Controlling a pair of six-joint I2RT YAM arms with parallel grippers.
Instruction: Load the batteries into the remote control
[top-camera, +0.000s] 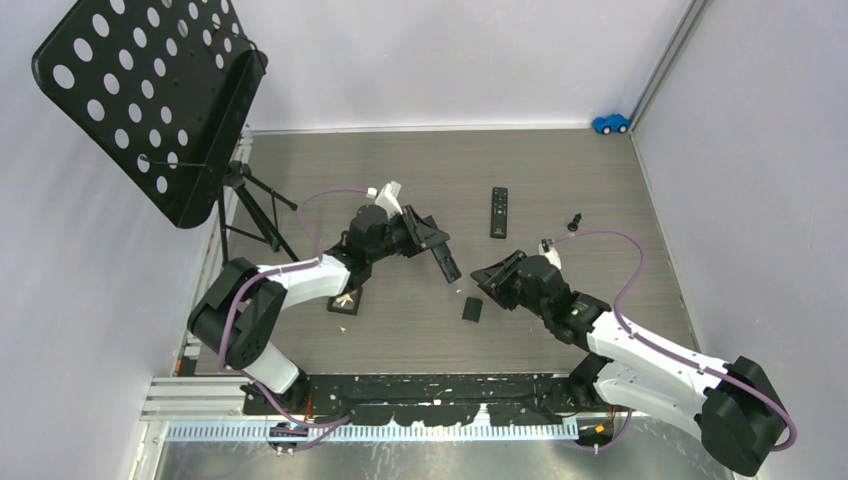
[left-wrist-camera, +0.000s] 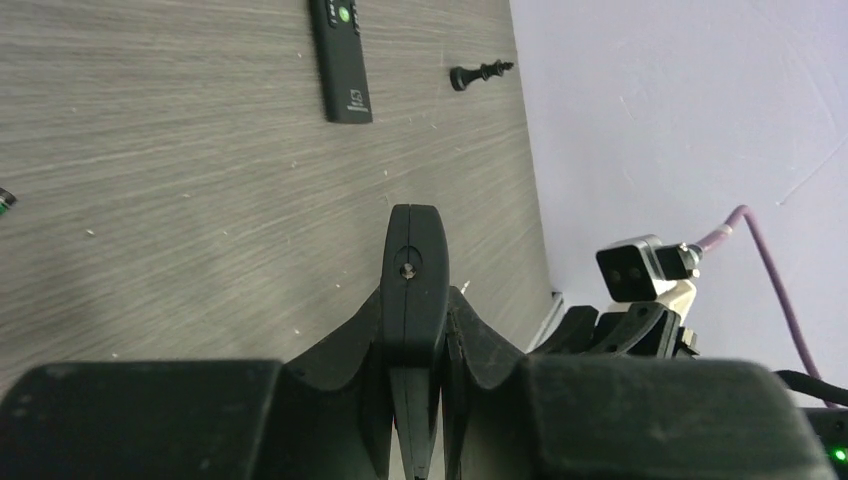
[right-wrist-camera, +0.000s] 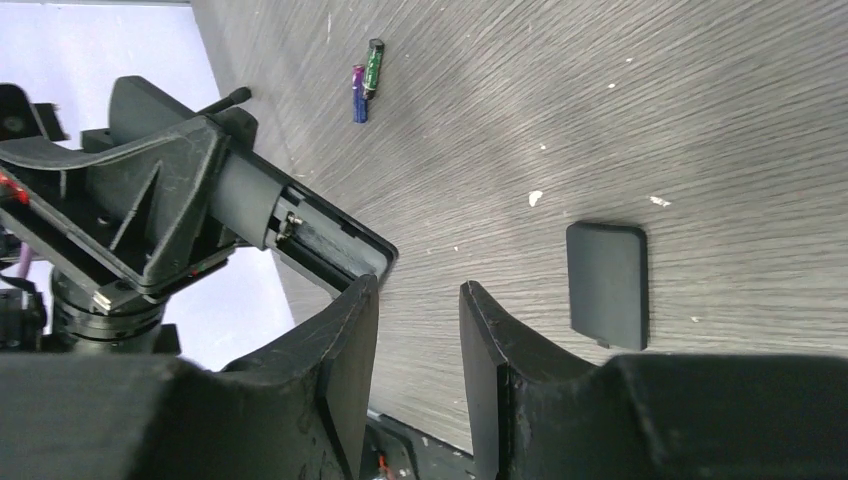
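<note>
The left pincer (left-wrist-camera: 413, 330) is clamping the remote control (left-wrist-camera: 412, 275), whose battery bay is showing open. The right pincer (right-wrist-camera: 418, 290) is hovering just beside the remote's end, jaws apart and empty. The batteries (right-wrist-camera: 365, 78) are lying together on the table (right-wrist-camera: 600, 120), beneath the left pincer. The cover plate (right-wrist-camera: 607, 285) is lying near the right pincer.

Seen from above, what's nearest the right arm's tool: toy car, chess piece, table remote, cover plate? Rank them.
From the right tool:
1. Black cover plate, just nearside.
2. Table remote, beyond.
3. Chess piece, right.
4. Blue toy car, back-right corner.
</note>
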